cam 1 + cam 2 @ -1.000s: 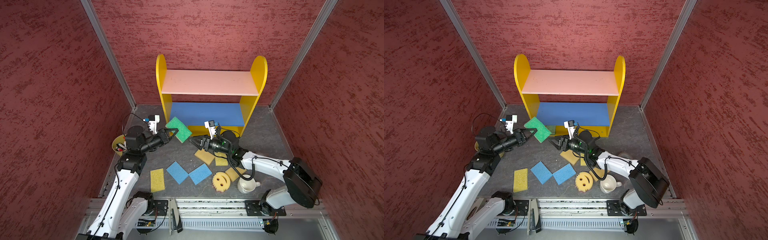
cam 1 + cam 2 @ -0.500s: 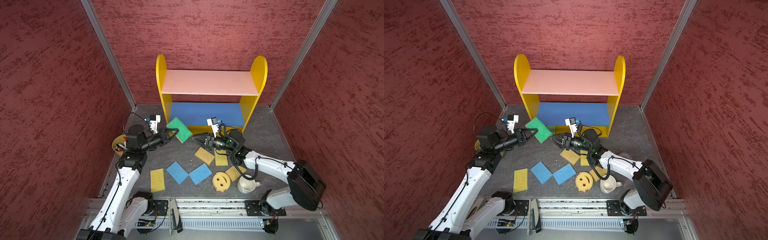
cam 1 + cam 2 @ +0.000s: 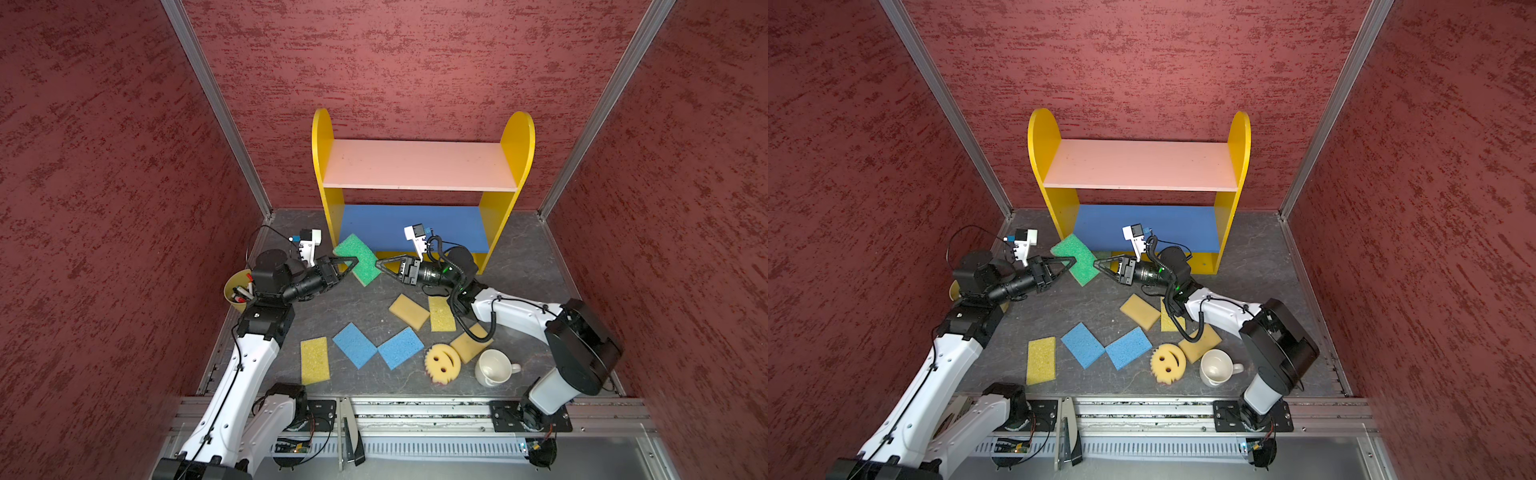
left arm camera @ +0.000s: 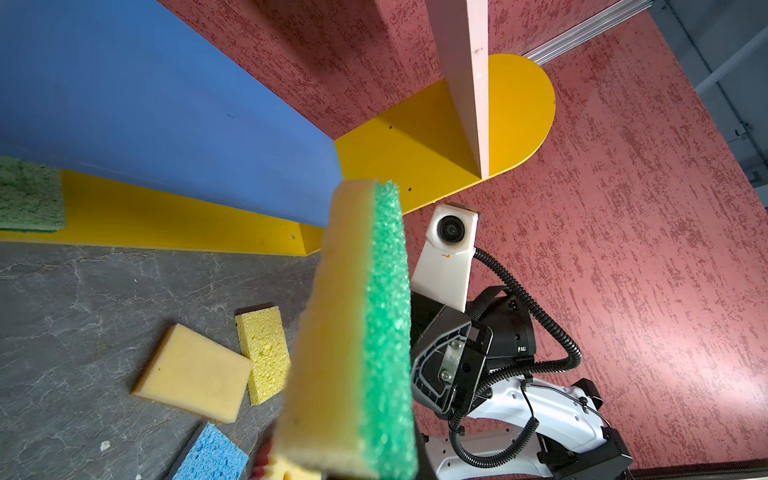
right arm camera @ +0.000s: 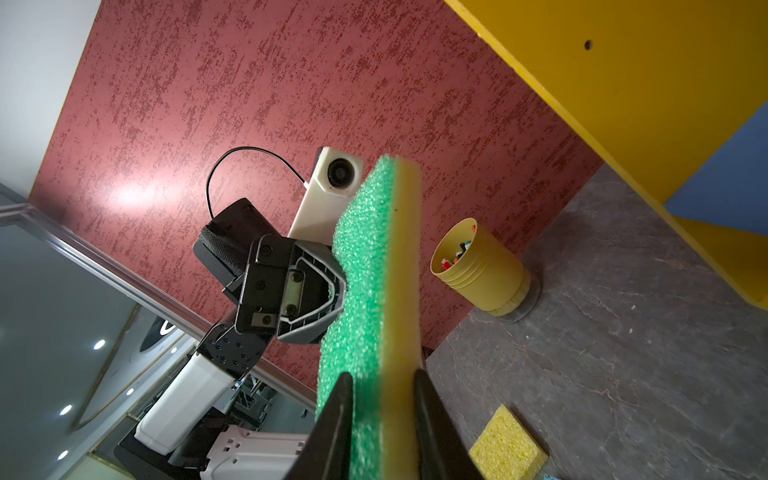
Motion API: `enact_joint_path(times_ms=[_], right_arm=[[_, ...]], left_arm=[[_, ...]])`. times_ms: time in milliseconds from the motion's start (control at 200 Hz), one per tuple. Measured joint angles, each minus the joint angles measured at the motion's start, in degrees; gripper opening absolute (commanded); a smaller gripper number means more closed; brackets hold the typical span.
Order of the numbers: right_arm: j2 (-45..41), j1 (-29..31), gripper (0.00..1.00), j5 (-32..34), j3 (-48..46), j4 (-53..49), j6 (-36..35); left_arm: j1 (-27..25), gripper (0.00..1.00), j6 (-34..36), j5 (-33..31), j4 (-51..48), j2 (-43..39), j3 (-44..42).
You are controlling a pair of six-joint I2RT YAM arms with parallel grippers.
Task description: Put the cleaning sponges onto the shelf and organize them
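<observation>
1. In both top views the left arm is seen raised from the near rail with its wrist bent toward the middle. The left gripper (image 3: 352,266) (image 3: 1072,262) is clamped tight on one end of the green sponge (image 3: 356,254) (image 3: 1074,252).
2. The right arm is stretched high over the floor (image 3: 519,257). The right gripper (image 3: 380,266) (image 3: 1099,264) is closed on the sponge's opposite end, facing the left one. The sponge is held tilted in the air, just before the left side panel of the shelf (image 3: 415,164) (image 3: 1138,164), and on none of its boards.
3. Near the right forearm a tan sponge (image 3: 409,311) and a yellow sponge (image 3: 441,313) are seen. Closer to the rail lie two blue sponges (image 3: 354,344), a smiley sponge (image 3: 442,362) and a mug (image 3: 492,368). A marker cup (image 3: 237,295) is stood beside the left arm.
4. In the left wrist view the held sponge (image 4: 374,332) is shown edge-on, hiding the right fingertips. A second green sponge (image 4: 29,195) is seen on the shelf's yellow base.
5. In the right wrist view both fingers (image 5: 336,419) are pressed against the sponge (image 5: 370,270), one on each face.
</observation>
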Motion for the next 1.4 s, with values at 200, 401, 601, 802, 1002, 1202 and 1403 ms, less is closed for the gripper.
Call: enact_joint_path(times_ms=[200, 401, 601, 802, 1002, 1202, 1403], right_arm=[[0.07, -0.09, 0.06, -0.57, -0.35, 1.92, 1.97], [0.07, -0.09, 0.00, -0.63, -1.68, 3.72, 3.06], [-0.87, -0.09, 0.00, 0.66, -6.56, 5.70, 3.74], [-4.52, -0.04, 0.00, 7.10, -15.74, 5.46, 3.26], [-7.37, 0.02, 0.00, 18.27, -21.81, -0.02, 1.03], [-6.75, 0.02, 0.00, 27.36, -22.47, -4.92, -1.36], [-1.73, 0.02, 0.00, 34.01, -22.01, -5.66, -2.40]], left_arm=[[0.04, 0.00, -0.22, 0.24, 0.22, 0.72, 0.00], [0.04, 0.39, -0.74, 0.81, 0.11, 1.01, 0.00], [0.26, 0.82, 0.26, -2.03, -2.03, 0.31, 0.02], [0.31, 0.85, 4.15, -13.25, -11.78, -4.76, 0.94], [0.48, 0.86, 7.26, -24.50, -19.41, -11.34, 1.46], [0.59, 0.86, 9.11, -29.73, -23.30, -12.50, 1.57], [0.63, 0.87, 9.77, -30.82, -24.85, -11.74, 1.57]])
